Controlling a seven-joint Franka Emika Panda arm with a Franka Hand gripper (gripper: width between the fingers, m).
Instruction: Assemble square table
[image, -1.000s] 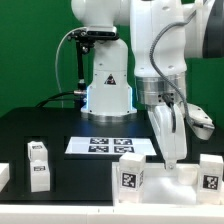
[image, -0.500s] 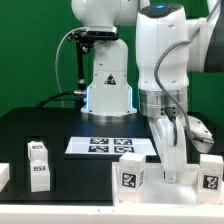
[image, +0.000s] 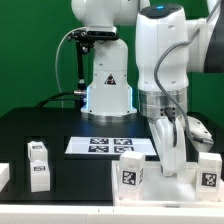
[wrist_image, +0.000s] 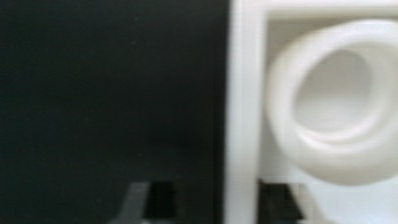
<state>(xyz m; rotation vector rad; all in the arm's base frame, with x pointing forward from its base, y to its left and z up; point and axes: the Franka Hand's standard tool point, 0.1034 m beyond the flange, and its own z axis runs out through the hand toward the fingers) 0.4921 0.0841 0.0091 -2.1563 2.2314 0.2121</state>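
A white robot arm reaches down at the exterior view's right of a black table (image: 40, 125). Its pincer (image: 170, 166) is low over the white square tabletop (image: 160, 186), which lies at the near edge. A tagged white block (image: 130, 178) stands at one end of the tabletop and another (image: 210, 172) at the other end; I cannot tell whether they are joined to it. Two loose legs (image: 38, 152) (image: 41, 176) wait close together, toward the exterior view's left. The marker board (image: 100, 146) lies behind.

The blurred wrist view shows the tabletop's raised rim (wrist_image: 249, 60) against the black table. Just inside the rim is a round socket (wrist_image: 281, 110). Two dark fingertips (wrist_image: 157, 200) seem to stand apart on either side of the rim. The pincer (wrist_image: 217, 200) looks parted and holds nothing.

The step in hand appears to be taking hold of the tabletop by its rim. To do that well, the arm should settle straight down until the rim sits deep between the fingers. It should then close squarely across the wall, not at a slant. It should also keep clear of the socket, so that the socket stays free for a leg. A shallow or crooked pinch could let the light tray twist or slide on the table.
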